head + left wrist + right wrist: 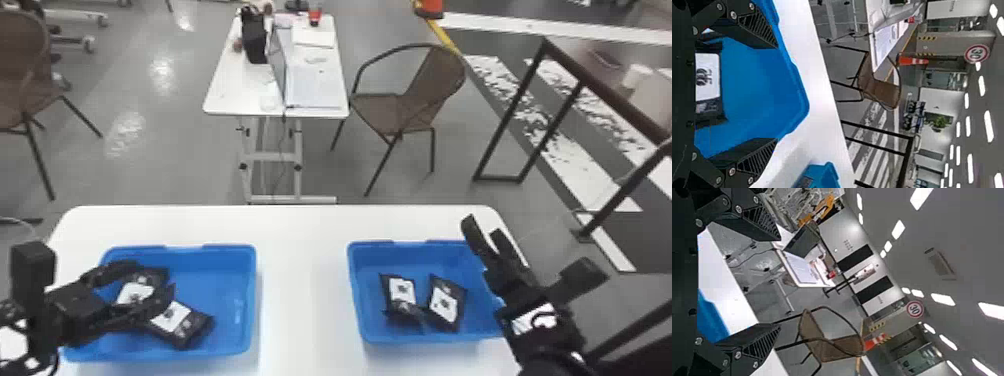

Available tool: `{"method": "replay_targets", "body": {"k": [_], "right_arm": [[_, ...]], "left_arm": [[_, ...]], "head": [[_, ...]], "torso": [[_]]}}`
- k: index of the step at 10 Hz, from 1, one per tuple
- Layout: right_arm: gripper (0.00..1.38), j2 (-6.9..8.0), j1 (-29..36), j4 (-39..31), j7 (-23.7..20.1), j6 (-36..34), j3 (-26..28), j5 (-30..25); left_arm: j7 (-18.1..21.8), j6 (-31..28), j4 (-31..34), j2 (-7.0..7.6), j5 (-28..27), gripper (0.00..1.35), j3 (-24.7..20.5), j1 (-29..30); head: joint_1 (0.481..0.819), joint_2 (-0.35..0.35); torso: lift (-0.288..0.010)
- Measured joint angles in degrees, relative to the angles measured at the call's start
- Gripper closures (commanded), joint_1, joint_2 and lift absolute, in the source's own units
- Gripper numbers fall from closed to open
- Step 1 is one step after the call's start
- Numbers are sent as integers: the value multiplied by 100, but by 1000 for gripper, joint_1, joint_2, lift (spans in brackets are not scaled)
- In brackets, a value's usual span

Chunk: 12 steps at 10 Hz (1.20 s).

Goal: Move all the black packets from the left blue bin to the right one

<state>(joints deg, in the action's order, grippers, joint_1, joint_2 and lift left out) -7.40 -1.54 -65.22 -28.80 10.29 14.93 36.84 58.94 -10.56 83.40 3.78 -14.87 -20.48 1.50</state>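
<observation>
Grey floor [150,165] and a brown chair [435,95] take up the upper part of the head view, with the white bench [300,225] across the lower half. On it, the left blue bin [225,295] sits at lower left and the right blue bin [425,252] at lower right, well apart. The job looks about half done: two black packets can be made out in each bin, though others could be hidden beneath. In the right bin, one packet [402,290] lies near the middle and another [445,302] just beside it, towards the picture's right. Those left to move are an upper packet [135,292], partly hidden by the left gripper [777,93], and a lower packet [172,320] just below it and towards the right, close by. The left gripper is over that pile with its fingers wide and nothing clasped between them, so the next transfer probably begins with closing on one of these two; taking both at once is a risk, since they lie so close. The right gripper [780,282] is by the right bin's upper right corner in the head view, its fingers also spread and empty.
</observation>
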Motion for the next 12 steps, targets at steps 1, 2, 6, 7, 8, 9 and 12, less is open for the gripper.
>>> {"method": "replay_targets", "body": {"k": [1, 2, 6, 7, 8, 9, 12], "right_arm": [[251, 89, 218, -484, -3, 54, -1, -85], [251, 198, 402, -864, -3, 59, -42, -129], [251, 443, 711, -1478, -28, -106, -298, 206], [251, 448, 725, -1506, -69, -127, -316, 243], [252, 449, 738, -1510, -95, -147, -332, 274], [252, 450, 762, -1511, -107, -167, -347, 306], [252, 462, 820, -1484, -118, -194, -360, 414]], "left_arm": [[359, -49, 1, 72, -676, 206, -31, -123], [685, -43, 0, 126, -1467, 206, -93, -268], [774, 132, -765, 379, -2524, 206, 90, -727], [720, 317, -1168, 403, -2596, 206, 192, -891], [631, 538, -1572, 408, -2633, 206, 300, -1058], [540, 703, -1932, 389, -2690, 206, 402, -1223], [219, 750, -2271, 283, -3275, 206, 541, -1427]], "head": [[695, -101], [695, -86], [695, 5], [695, 4], [695, -6], [695, -19], [695, -25]], "torso": [[0], [0], [0], [0], [0], [0], [0]]}}
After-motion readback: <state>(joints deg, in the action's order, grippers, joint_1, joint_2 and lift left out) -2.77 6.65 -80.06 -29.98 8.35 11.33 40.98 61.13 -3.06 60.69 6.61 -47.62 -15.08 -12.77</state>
